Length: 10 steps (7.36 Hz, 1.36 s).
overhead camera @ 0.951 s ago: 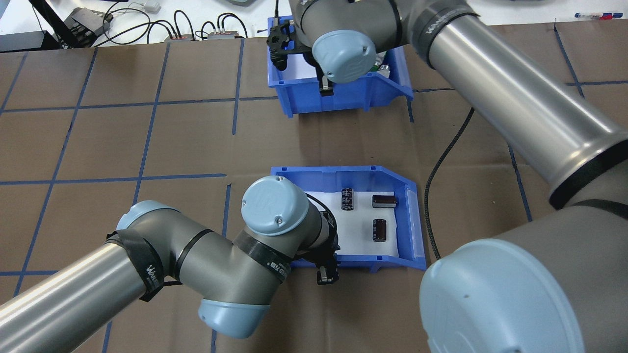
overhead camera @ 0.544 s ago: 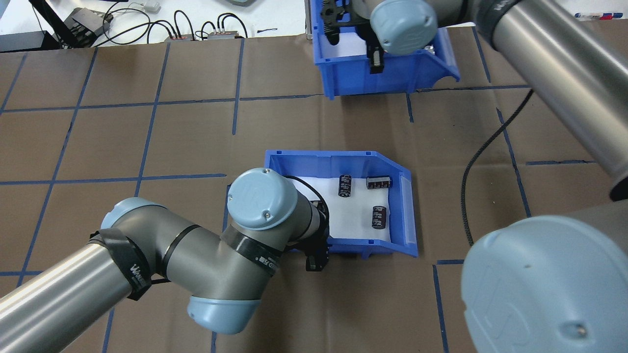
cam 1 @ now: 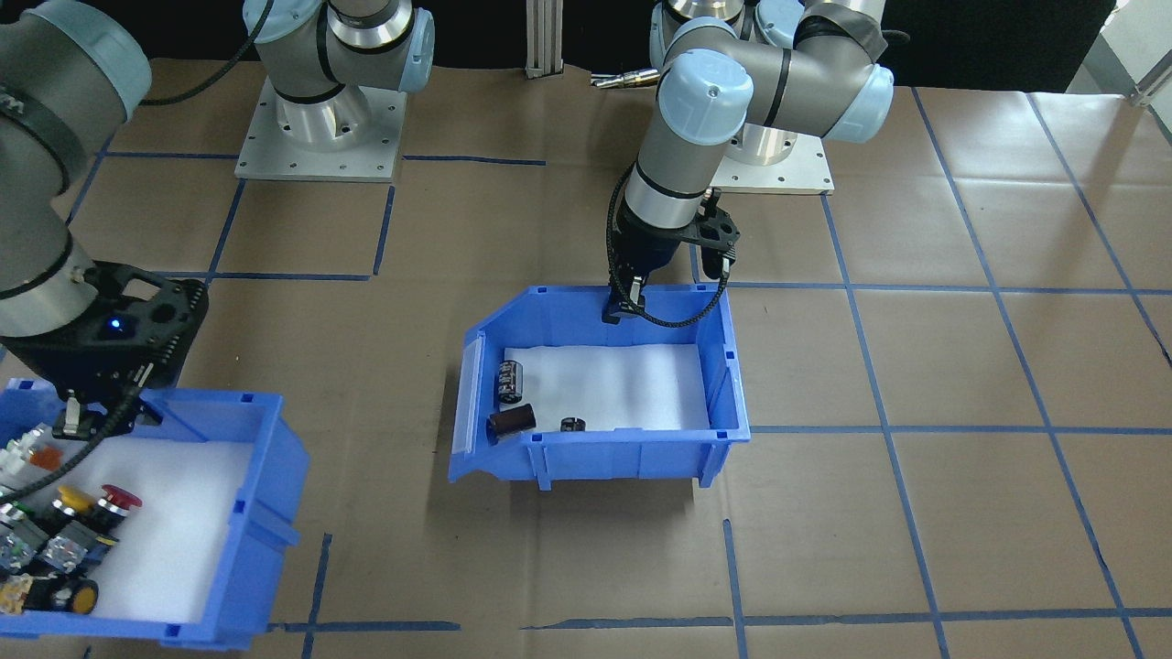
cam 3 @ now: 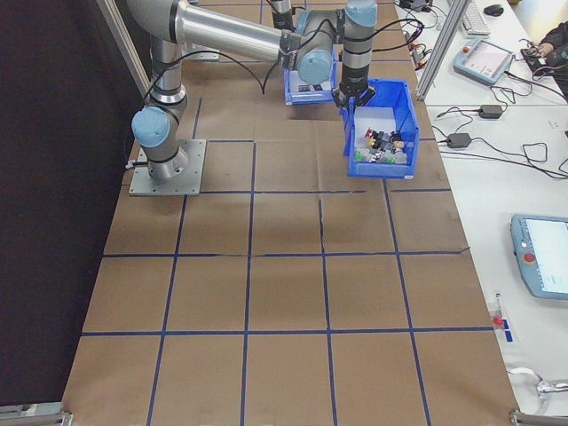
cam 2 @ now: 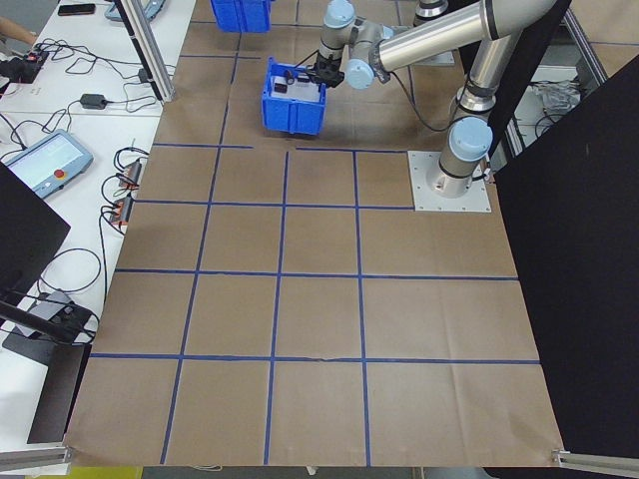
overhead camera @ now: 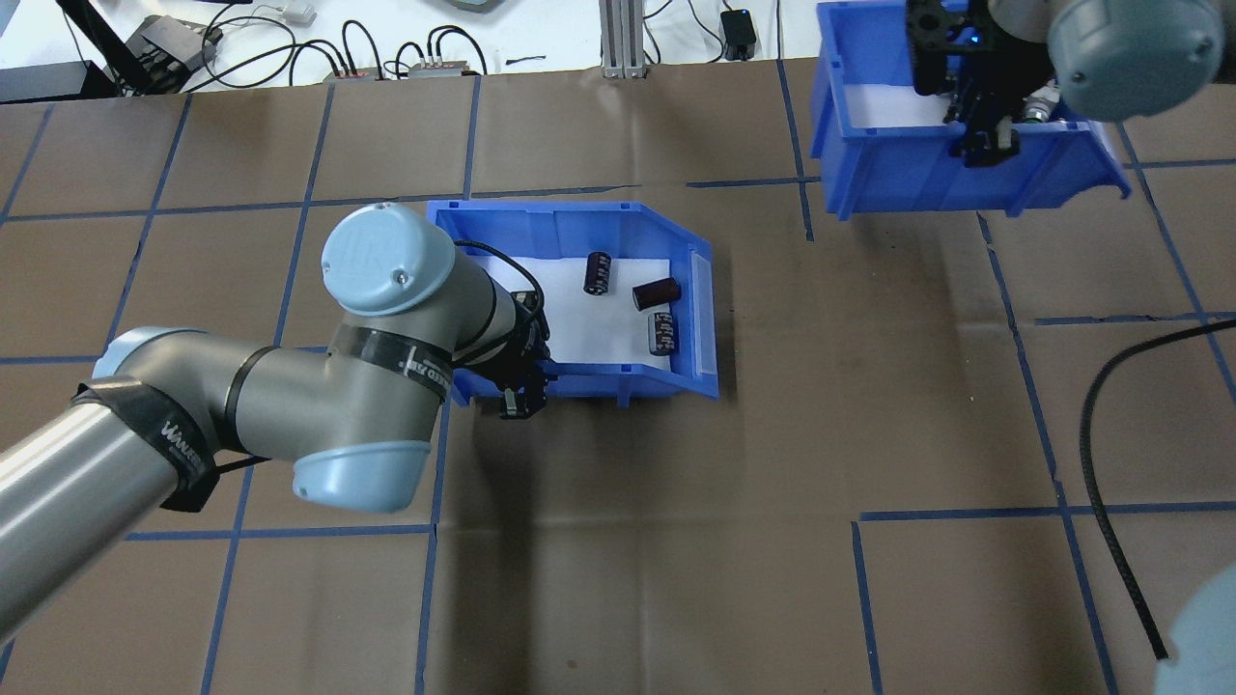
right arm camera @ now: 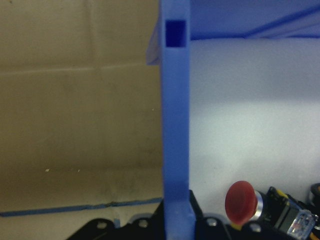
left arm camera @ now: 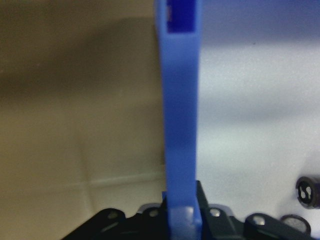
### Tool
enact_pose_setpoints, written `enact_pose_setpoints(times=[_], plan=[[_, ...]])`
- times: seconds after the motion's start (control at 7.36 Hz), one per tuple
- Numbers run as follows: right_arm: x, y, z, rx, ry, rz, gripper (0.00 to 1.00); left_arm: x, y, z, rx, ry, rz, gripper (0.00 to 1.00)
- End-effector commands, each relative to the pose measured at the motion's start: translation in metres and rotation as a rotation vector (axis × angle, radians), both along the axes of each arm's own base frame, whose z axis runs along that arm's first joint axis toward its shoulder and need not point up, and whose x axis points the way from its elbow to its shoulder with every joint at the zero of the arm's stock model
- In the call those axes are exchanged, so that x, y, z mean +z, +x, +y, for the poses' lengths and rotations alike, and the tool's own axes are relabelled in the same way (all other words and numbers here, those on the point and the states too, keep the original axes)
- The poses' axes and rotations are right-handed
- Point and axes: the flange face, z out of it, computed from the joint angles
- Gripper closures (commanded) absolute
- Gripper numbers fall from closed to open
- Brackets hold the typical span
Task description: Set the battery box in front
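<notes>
Near arm (cam 3: pixel 231 35) over blue bin (cam 3: pixel 383 129) w/ colourful switches (cam 3: pixel 383 142), far table end.

Table (overhead camera: pixel 676 579) covered in brown paper, gridded with blue tape (overhead camera: pixel 859 598); white bench (cam 2: pixel 60 200) at left of side view holds cables (overhead camera: pixel 386 53); black panel (cam 2: pixel 589 299) at right.

One camera looked down from behind the robot, another faced it across the desk (cam 1: pixel 916 366); both shared the battery box (overhead camera: pixel 579 222). Wrist cameras sat close against bin walls.
</notes>
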Motion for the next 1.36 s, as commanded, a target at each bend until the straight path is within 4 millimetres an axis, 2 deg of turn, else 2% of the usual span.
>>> enact_pose_setpoints(times=[0.0, 0.14, 0.27, 0.41, 0.54, 0.68, 0.82, 0.95, 1.22], plan=[[-0.012, -0.029, 0.072, 0.014, 0.037, -0.031, 1.0, 0.013, -0.007, -0.082, 0.0, -0.014, 0.006, 1.0], [-0.022, -0.023, 0.098, 0.099, 0.047, -0.025, 1.0, 0.008, -0.02, -0.119, 0.003, -0.024, 0.018, 1.0], [-0.024, -0.022, 0.11, 0.138, 0.001, 0.009, 1.0, 0.003, -0.04, -0.148, -0.007, -0.03, 0.052, 1.0], [-0.029, -0.024, 0.112, 0.134, 0.008, 0.007, 1.0, -0.002, -0.06, -0.165, 0.008, -0.028, 0.078, 0.99], [-0.029, -0.029, 0.112, 0.124, 0.008, 0.009, 1.0, -0.007, -0.081, -0.172, 0.007, -0.027, 0.084, 0.98], [-0.029, -0.039, 0.113, 0.105, 0.009, 0.007, 1.0, -0.006, -0.087, -0.176, -0.001, -0.034, 0.085, 0.86], [-0.029, -0.052, 0.114, 0.079, 0.013, 0.004, 1.0, -0.009, -0.083, -0.176, -0.009, -0.04, 0.069, 0.12], [-0.03, -0.052, 0.115, 0.074, 0.016, -0.003, 1.0, -0.008, -0.083, -0.174, -0.007, -0.049, 0.073, 0.0], [-0.027, -0.048, 0.12, 0.064, 0.026, -0.013, 1.0, 0.025, -0.078, -0.174, 0.008, -0.084, 0.08, 0.0]])
